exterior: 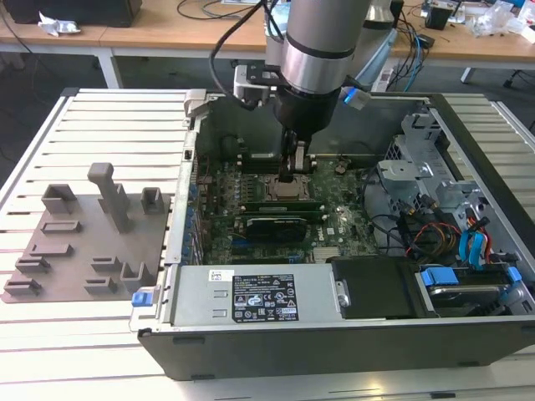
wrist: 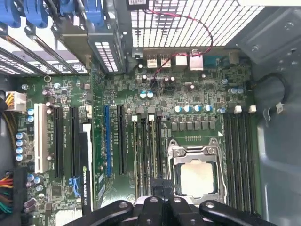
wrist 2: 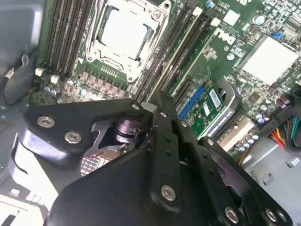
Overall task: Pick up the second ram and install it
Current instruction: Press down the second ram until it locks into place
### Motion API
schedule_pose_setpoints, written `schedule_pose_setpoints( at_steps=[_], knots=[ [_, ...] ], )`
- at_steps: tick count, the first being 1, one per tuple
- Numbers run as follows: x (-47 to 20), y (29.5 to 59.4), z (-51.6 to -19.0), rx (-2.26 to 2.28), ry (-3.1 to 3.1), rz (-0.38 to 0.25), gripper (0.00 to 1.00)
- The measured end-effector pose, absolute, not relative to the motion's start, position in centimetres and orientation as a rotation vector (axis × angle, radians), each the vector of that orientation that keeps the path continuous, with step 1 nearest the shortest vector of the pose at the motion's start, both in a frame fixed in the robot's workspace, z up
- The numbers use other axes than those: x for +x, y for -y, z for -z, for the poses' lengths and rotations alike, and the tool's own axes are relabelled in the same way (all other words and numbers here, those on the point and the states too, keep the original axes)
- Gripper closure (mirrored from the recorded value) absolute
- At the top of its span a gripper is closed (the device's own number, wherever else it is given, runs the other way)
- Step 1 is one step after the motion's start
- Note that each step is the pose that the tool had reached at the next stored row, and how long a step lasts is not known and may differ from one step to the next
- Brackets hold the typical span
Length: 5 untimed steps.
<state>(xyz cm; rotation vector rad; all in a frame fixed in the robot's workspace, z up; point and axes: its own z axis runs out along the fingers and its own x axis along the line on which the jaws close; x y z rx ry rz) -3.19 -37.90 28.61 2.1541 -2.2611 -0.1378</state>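
Note:
My gripper (exterior: 294, 174) reaches down inside the open computer case (exterior: 209, 109), right beside the CPU socket (exterior: 280, 185). In both wrist views its black fingers meet at a point, shut, over the near end of the memory slots (wrist: 146, 150). A thin green stick, the second ram (wrist 2: 187, 55), lies seated lengthwise in one slot and runs straight up to my gripper (wrist 2: 149, 106). Whether the tips touch it I cannot tell. The black linkage hides that end of the slots beneath my gripper (wrist: 158, 188). The CPU socket (wrist 2: 120, 35) sits beside these slots.
A grey holder plate (exterior: 84, 242) with plastic blocks lies outside the case on the exterior view's left. A graphics card (exterior: 272, 225), the power supply (exterior: 251, 296) and bundled cables (exterior: 435, 225) crowd the case. More memory slots (wrist: 240, 155) lie past the socket.

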Motion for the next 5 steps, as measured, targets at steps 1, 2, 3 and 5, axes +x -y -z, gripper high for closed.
schedule_pose_setpoints(
  at_steps=[1,2,3,5],
  knots=[
    [-3.19,37.90,-28.61,2.154,2.261,0.138,0.90],
    [-3.19,37.90,-28.63,2.154,2.261,0.138,0.90],
    [-3.19,37.90,-28.63,2.154,2.261,0.138,0.90],
    [-3.19,37.90,-28.63,2.154,2.261,0.138,0.90]
  ],
)
